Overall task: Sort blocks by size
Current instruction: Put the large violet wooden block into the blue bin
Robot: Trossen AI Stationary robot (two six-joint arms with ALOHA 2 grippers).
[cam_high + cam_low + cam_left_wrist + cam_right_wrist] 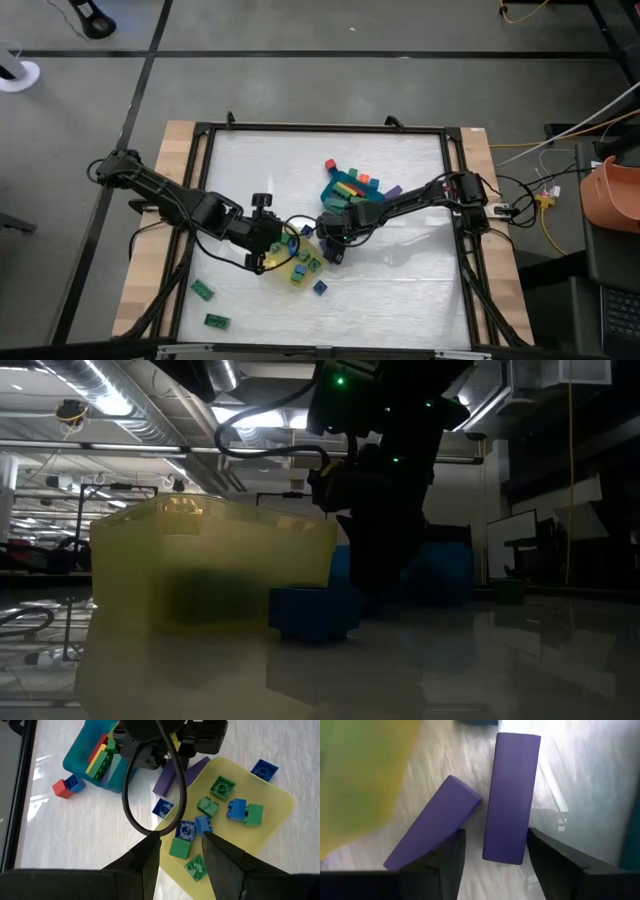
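The blocks, small plastic toy bricks in several colours, are only partly sorted. In the left wrist view the flat yellow plastic tray lies directly ahead of the left gripper and carries short cubes: a green cube, a blue and green pair, and more green and blue cubes close to the fingertips. Beyond that tray, farther from the left gripper, the teal-blue plastic tray holds longer bars, among them a yellow bar and a green bar.

Not yet sorted, as far as visible:
- Two long purple bars. In the right wrist view one purple bar lies straight ahead between the fingers of the right gripper; the second purple bar lies tilted beside it, its far corner near or touching the first.
- A joined red and blue cube pair on the worktop, beside the teal-blue tray.
- Loose blue cubes at the yellow tray's edges.
- Two green blocks on the worktop, well apart from both grippers.

Gripper states: the right gripper is spread and grasps nothing; both purple bars rest on the worktop. The left gripper stands parted above the yellow tray, with nothing between its fingers.

Judgement: the sorting is roughly half done; the purple bars probably belong with the long bars.
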